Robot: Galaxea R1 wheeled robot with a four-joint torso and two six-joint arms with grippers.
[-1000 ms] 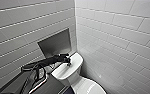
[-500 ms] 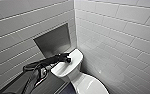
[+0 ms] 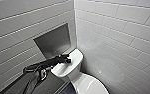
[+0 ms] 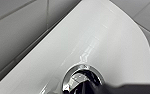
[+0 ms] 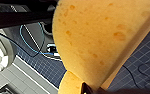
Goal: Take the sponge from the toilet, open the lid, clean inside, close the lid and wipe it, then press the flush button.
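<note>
The left gripper is positioned above the cistern top of the toilet, at the middle of that surface. In the left wrist view, a dark part of this gripper overlaps the chrome-rimmed flush button. Contact cannot be confirmed, nor can the opening state of this gripper. The lid is down over the bowl. The right gripper is clamped on the sponge, which is bent and held clear above the dark blue tiled floor. A recessed metal panel is set in the tiled wall behind the cistern.
</note>
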